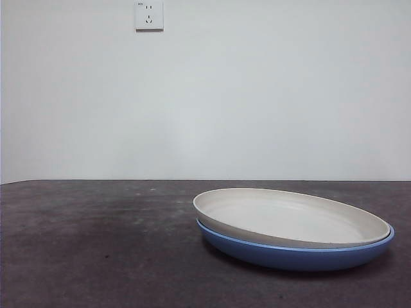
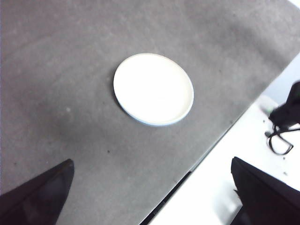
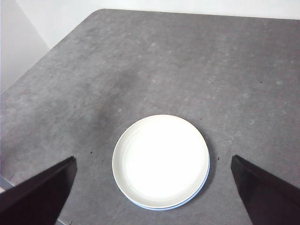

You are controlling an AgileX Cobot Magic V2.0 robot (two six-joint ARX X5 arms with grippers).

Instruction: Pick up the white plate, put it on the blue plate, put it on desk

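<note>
Two plates are stacked in the front view: the white plate [image 1: 289, 218] lies slightly tilted on the blue plate [image 1: 302, 255], on the tabletop [image 1: 96, 244]. In the left wrist view, the left claw [image 2: 150, 197] hangs wide open and empty, high above the stack. In the right wrist view, the right claw [image 3: 152, 197] is also wide open, empty, above the plates.

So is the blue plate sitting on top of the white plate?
No, the white plate lies on top, nested in the blue plate, whose rim shows underneath it on the desk.
</note>
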